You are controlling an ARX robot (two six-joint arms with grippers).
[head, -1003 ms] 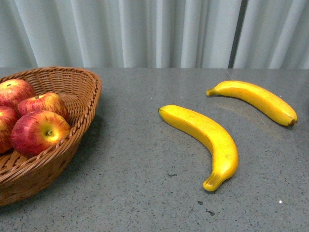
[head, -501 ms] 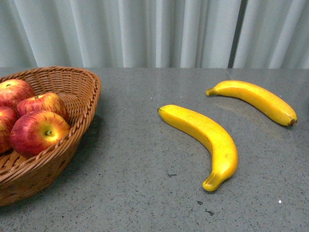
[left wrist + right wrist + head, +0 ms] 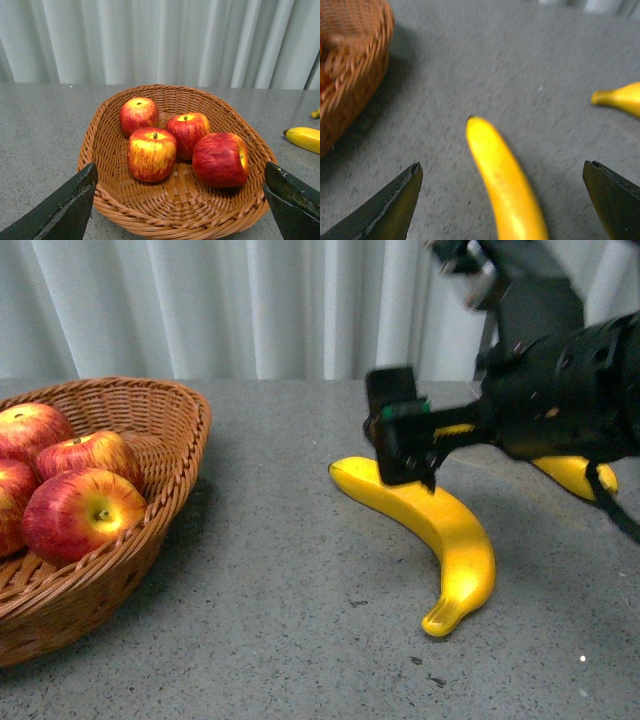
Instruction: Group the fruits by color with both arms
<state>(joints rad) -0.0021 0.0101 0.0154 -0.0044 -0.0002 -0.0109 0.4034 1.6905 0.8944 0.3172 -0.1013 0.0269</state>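
Apples point(image 3: 152, 152) fill the basket point(image 3: 100, 145); two bananas point(image 3: 450, 530) lie unsorted on the table point(image 3: 280, 590). Right gripper point(image 3: 501, 167), wide open and empty, hovers over one; left gripper point(image 3: 180, 170) likewise gapes, holding nothing.

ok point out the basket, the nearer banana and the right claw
basket point(image 3: 185, 475), front view, woven side wall below the rim
nearer banana point(image 3: 455, 535), front view, middle of its body
right claw point(image 3: 500, 164), right wrist view, midway between its open fingertips
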